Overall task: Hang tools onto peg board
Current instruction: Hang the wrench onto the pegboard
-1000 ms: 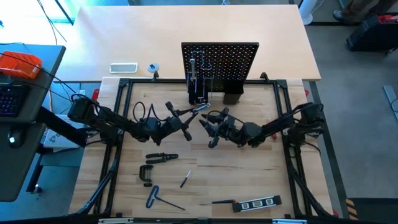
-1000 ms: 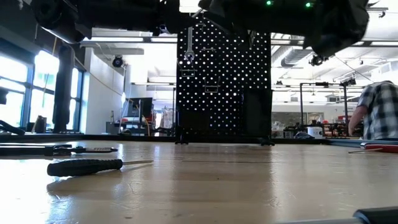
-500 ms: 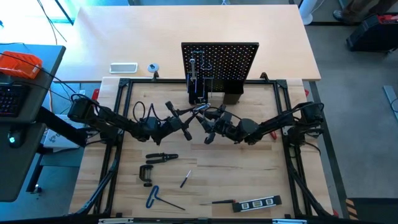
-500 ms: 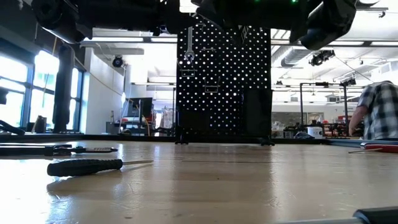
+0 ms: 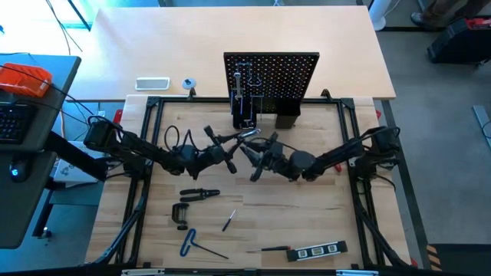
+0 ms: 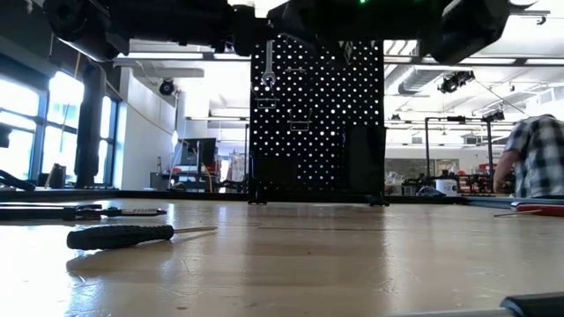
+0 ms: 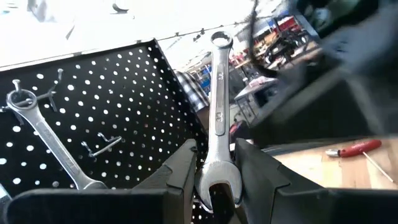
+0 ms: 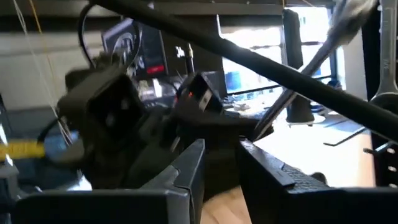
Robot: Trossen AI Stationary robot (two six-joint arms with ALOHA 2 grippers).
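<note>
My left gripper [image 5: 232,151] is above the middle of the table, shut on a silver wrench [image 5: 247,135]. The wrench's ring end [image 7: 219,38] points up toward the black peg board [image 5: 272,77]. Another silver wrench [image 7: 43,130] hangs by its ring end from a peg on the board's left part. My right gripper [image 5: 252,159] is open and empty, close to the right of the left gripper and facing it. It also shows in the right wrist view [image 8: 221,163]. Pliers [image 5: 199,194], a C-clamp [image 5: 180,215], a blue hex key [image 5: 188,242], a small screwdriver [image 5: 229,221] and a level [image 5: 318,251] lie on the table. My left gripper pinches the wrench near its open-jaw end [image 7: 215,177] between its two fingers. The shaft runs on along the fingers and past their tips, slanting up toward the peg board. The wrench is lifted clear of the table.
Black holder boxes [image 5: 286,115] stand at the board's base. A red-handled screwdriver [image 7: 351,149] lies at the table's right. A second screwdriver [image 6: 123,235] lies near the front. A person [image 6: 533,158] is in the room beyond the table's right side.
My right gripper has gone a little toward the table's left, nearer to my left gripper and the wrench it holds.
</note>
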